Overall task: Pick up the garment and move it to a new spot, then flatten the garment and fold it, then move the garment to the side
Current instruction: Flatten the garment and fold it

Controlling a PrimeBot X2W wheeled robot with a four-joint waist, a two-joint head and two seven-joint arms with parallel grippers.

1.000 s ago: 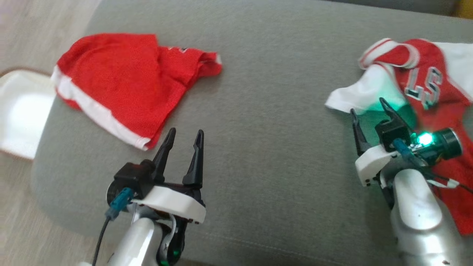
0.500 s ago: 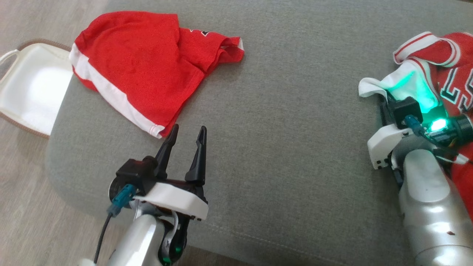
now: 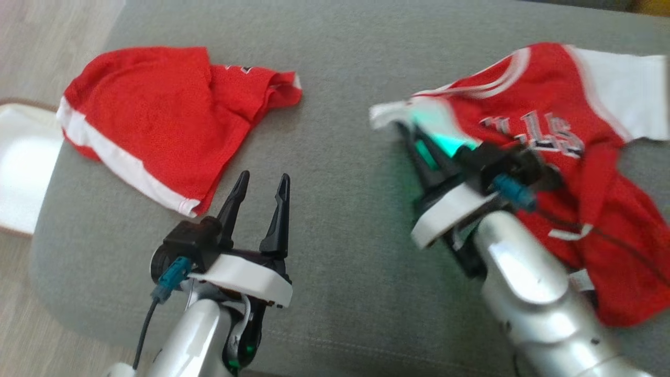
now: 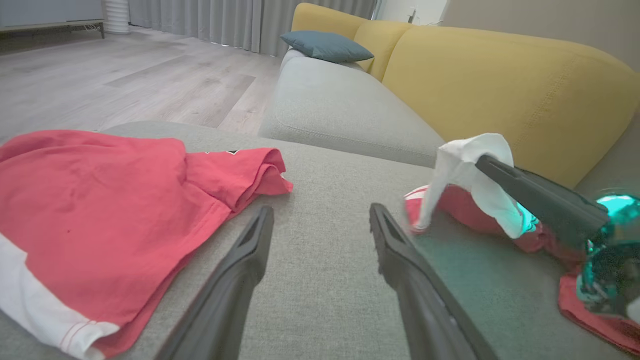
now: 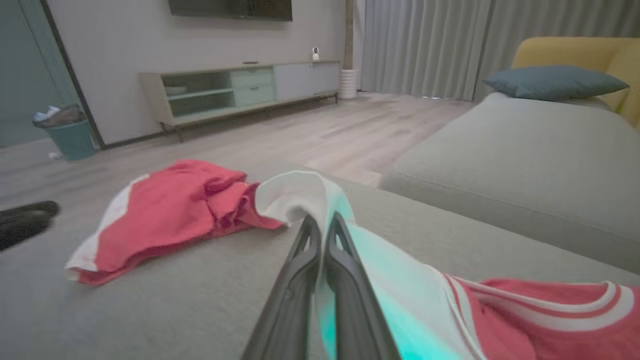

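Observation:
The garment is a red and white jersey (image 3: 544,104) with lettering, lying on the right of the grey cushion (image 3: 340,225). My right gripper (image 3: 405,128) is shut on its white corner (image 5: 300,192), and the cloth stretches back to the right from the fingertips. The left wrist view has that pinched white corner (image 4: 465,165) lifted a little off the cushion by the right gripper (image 4: 482,161). My left gripper (image 3: 264,180) hovers open over bare cushion at the lower left, fingers (image 4: 260,235) spread with nothing between them.
Red shorts (image 3: 157,115) with a white stripe lie crumpled at the cushion's left. A white bag (image 3: 21,167) sits on the wooden floor beyond the left edge. A yellow sofa back (image 4: 500,90) and a blue pillow (image 4: 325,46) stand behind. Bare cushion lies between the two garments.
My right gripper shut on the jersey's white corner and pulled it left toward the cushion's middle, spreading the cloth. The head camera shifted a little. My left gripper stayed put and open.

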